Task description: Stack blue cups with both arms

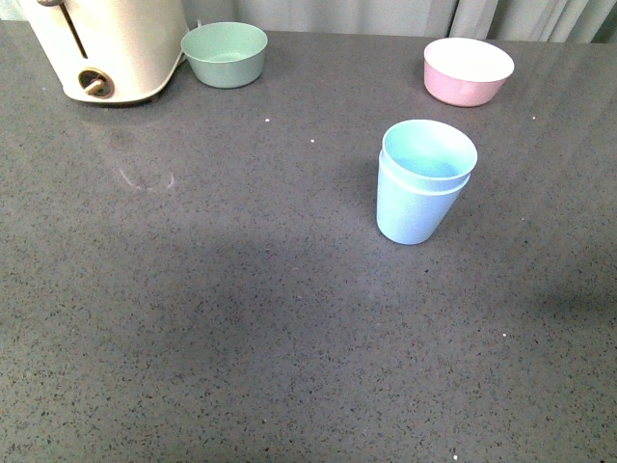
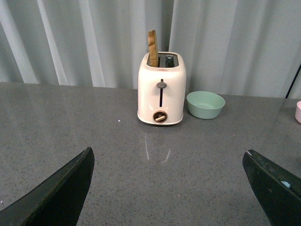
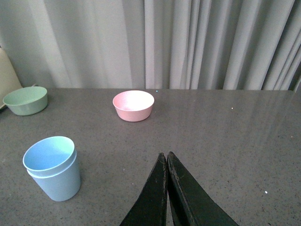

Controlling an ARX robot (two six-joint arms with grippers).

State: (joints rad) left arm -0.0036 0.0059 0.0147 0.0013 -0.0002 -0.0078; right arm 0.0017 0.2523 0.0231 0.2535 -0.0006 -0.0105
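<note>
The two pale blue cups (image 1: 422, 183) stand upright on the grey table, one nested inside the other, right of centre in the front view. They also show in the right wrist view (image 3: 52, 168). My right gripper (image 3: 166, 157) is shut and empty, high over the table, apart from the cups. My left gripper (image 2: 169, 157) is open and empty, its black fingers (image 2: 66, 188) spread wide over bare table. The cups are out of the left wrist view. Neither arm shows in the front view.
A cream toaster (image 1: 106, 48) with a slice of toast (image 2: 153, 47) stands at the back left. A green bowl (image 1: 225, 53) sits beside it, and a pink bowl (image 1: 468, 70) at the back right. Grey curtains hang behind the table.
</note>
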